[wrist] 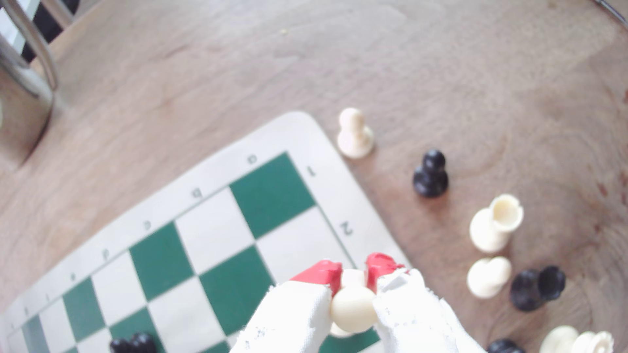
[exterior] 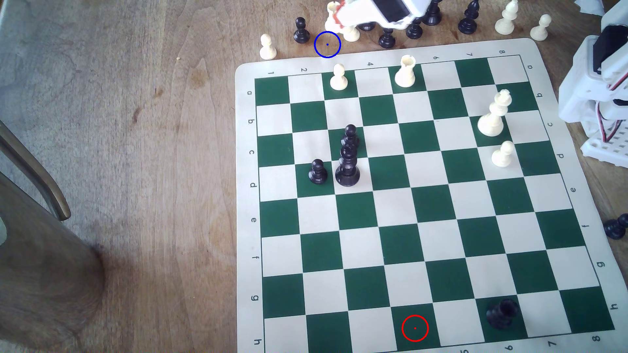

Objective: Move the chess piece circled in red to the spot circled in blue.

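In the wrist view my gripper (wrist: 353, 268) is shut on the cream pawn (wrist: 353, 310). Its ball head sits between the white fingers, just behind their red tips (wrist: 323, 273). It hangs over the mat's corner near columns 2 and 3. In the exterior view the gripper (exterior: 339, 18) is at the top edge, just up and right of the blue-ringed spot (exterior: 327, 44) on bare wood. There the held pawn is hard to tell from the cream pieces behind. The red ring (exterior: 415, 328) marks a bare green square in row h.
Loose pieces crowd the spot: a cream pawn (exterior: 267, 47), a black pawn (exterior: 300, 30), a cream rook (wrist: 496, 222), another cream pawn (exterior: 351, 34). On the chess mat (exterior: 244, 203) stand a cream pawn (exterior: 338, 78) and a rook (exterior: 406, 72). The arm's base (exterior: 601, 101) is at the exterior view's right.
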`<state>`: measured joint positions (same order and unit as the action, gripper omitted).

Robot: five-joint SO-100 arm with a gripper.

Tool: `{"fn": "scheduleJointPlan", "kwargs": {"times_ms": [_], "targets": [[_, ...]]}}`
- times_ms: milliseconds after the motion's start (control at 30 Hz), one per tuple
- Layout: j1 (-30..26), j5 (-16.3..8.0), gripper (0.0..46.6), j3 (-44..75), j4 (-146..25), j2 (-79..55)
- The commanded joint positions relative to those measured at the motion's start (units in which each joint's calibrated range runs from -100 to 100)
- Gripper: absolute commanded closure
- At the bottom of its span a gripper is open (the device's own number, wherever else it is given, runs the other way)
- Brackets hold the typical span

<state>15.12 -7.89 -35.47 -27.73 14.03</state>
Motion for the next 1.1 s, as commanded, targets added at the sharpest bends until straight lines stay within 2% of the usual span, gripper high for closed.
{"fn": "scheduleJointPlan", "kwargs": {"times_ms": [0,700,900,1067], "targets": [[0.1,0.2,46.3,3.6,4.0,-3.8],[4.6,2.7,46.3,18.2,7.2,-24.3],[7.1,3.8,46.3,20.1,8.5,-27.9],[7.6,3.8,46.3,22.0,8.5,-29.9]]}}
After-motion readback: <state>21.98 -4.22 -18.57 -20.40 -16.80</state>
